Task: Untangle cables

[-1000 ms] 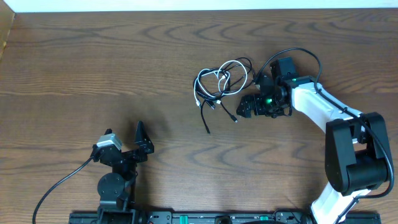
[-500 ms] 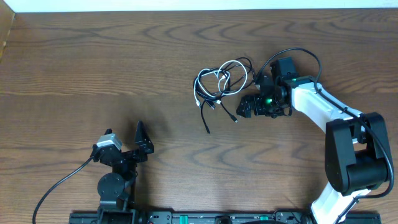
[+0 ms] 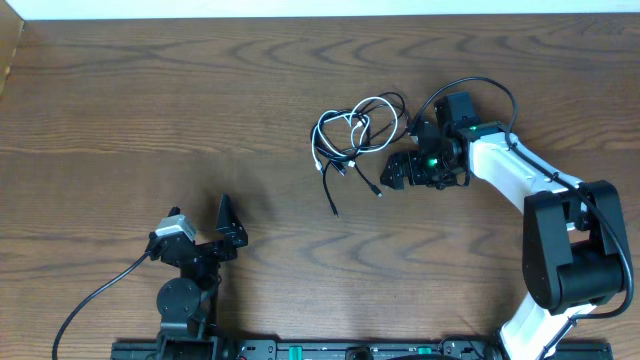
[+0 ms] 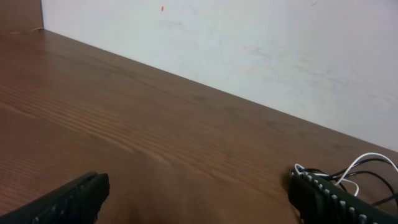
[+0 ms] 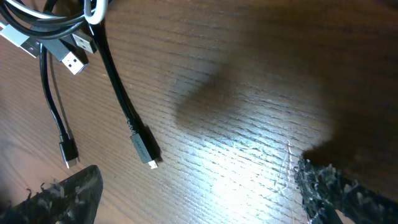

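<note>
Both stood wide open and empty, the right gripper [image 3: 392, 172] just beside the tangled cables [image 3: 352, 135] on the table [image 3: 150, 100], the left gripper [image 3: 232, 228] well apart, so a one-armed pull risked dragging the whole knot tighter.

The overhead camera is looking straight down on the whole table [image 3: 120, 100], the left wrist one is facing low across it toward a wall [image 4: 249, 43], the right wrist one is peering down close, all 3 sharing the cables [image 3: 350, 135].

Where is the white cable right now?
In the overhead view, the white cable lies looped in a tangle with the black cables, right of the table's centre, just left of the open right gripper.
</note>
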Robot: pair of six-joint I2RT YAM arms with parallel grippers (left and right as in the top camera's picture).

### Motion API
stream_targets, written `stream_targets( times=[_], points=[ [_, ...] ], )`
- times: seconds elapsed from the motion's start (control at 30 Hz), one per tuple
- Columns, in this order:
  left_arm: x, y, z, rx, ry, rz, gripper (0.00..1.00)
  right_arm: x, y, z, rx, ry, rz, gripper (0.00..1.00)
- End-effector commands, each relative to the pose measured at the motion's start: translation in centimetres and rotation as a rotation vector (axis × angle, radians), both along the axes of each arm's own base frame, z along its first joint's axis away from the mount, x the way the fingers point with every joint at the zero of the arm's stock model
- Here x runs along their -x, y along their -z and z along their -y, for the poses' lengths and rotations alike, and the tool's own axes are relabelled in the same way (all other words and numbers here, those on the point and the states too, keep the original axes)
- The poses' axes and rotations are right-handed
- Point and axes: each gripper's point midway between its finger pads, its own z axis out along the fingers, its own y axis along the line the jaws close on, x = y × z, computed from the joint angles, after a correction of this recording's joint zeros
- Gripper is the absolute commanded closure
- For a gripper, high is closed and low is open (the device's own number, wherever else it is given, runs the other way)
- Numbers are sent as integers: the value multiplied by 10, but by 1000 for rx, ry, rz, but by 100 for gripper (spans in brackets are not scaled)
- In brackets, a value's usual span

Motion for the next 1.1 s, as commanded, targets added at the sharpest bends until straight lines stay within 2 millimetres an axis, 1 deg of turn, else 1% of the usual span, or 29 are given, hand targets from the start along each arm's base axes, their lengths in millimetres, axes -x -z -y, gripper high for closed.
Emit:
stream_targets(
  times=[0.0,0.2,0.27,0.43,0.47,0.5,0.53,0.57,0.63,0.67,0.77,0.83,0.87,0.9,1.0,1.07],
  points=[
    [1,17,-7,-23,-34,-54,2,12,30,21,122,18,-54,1],
    [1,17,-7,-23,-34,-54,2,12,30,21,122,17,-54,1],
    [1,12,-8,-21,-42,-31,2,11,30,21,122,17,-52,1],
    [1,17,-7,-26,-39,-52,2,11,30,20,121,17,-50,1],
    [1,16,-9,-55,-44,-54,2,11,30,20,121,17,-51,1],
    [2,14,-15,-94,-78,-49,2,11,30,20,121,17,-50,1],
    [2,7,-21,-106,-112,-27,2,11,30,20,121,17,-50,1],
    [3,-2,-25,-103,-135,10,2,11,30,20,121,17,-50,1],
    [2,-30,-23,-89,-134,116,2,11,30,20,121,17,-50,1],
    [4,-48,-21,-77,-122,178,2,11,30,20,121,17,-50,1],
    [12,-101,-3,-61,-20,355,2,11,30,20,121,17,-50,1],
    [22,-135,8,-65,47,429,2,10,29,20,119,18,-44,1],
    [27,-146,11,-68,67,440,2,9,29,20,119,18,-39,1],
    [37,-167,14,-70,84,438,2,8,29,20,118,18,-37,1],
    [53,-198,14,-71,91,410,2,6,29,19,116,18,-28,1],
    [62,-219,14,-59,97,384,2,-1,28,17,109,19,1,1]
  ],
)
